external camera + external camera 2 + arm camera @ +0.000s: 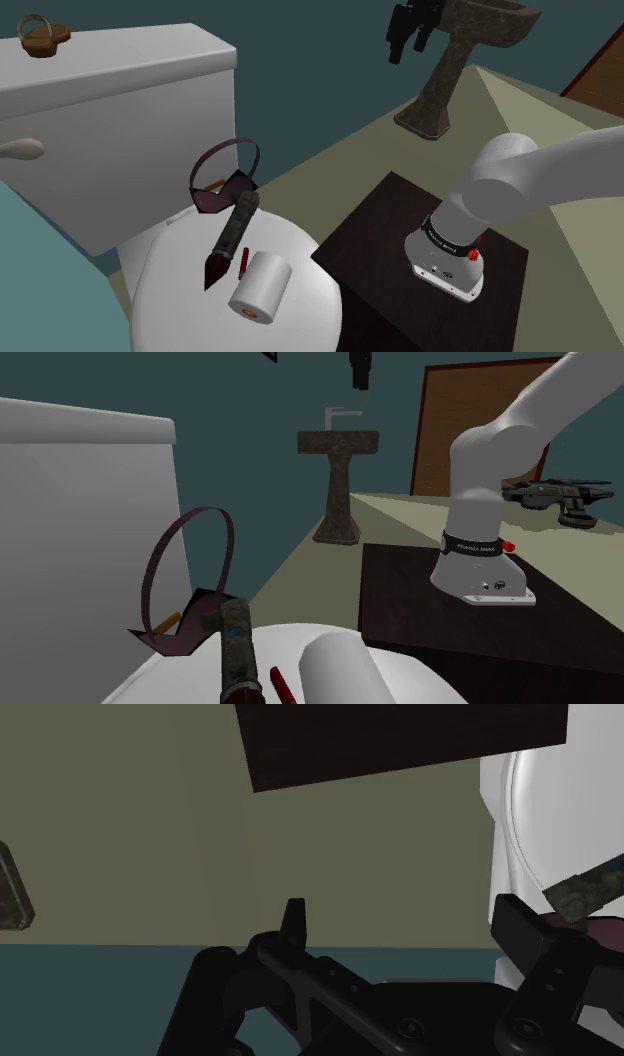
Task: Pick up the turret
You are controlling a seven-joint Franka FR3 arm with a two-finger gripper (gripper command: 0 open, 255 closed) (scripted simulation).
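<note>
High in the upper middle of the shoulder view, the black gripper (408,45) hangs in open air with its fingers (293,916) spread wide and nothing between them. Below it, the wrist view looks down on bare olive floor (150,834) and an edge of the dark stand (400,744). The turret (555,497), a dark grey tower-like piece, sits near the bottom of the second exterior view. It appears to lie on the white toilet lid beside the toilet roll, well apart from the gripper. The step in hand looks like the approach. The hand would do best to swing over toward the turret and come down with the jaws wide. It should then turn so the fingers cross the narrow body rather than run along its length. A grip near the middle seems safest, since the ends could tip the piece or slip out. The toilet roll (262,285) and the other items on the white toilet lid (160,290), at the shoulder view's lower left, lie close to that path.
</note>
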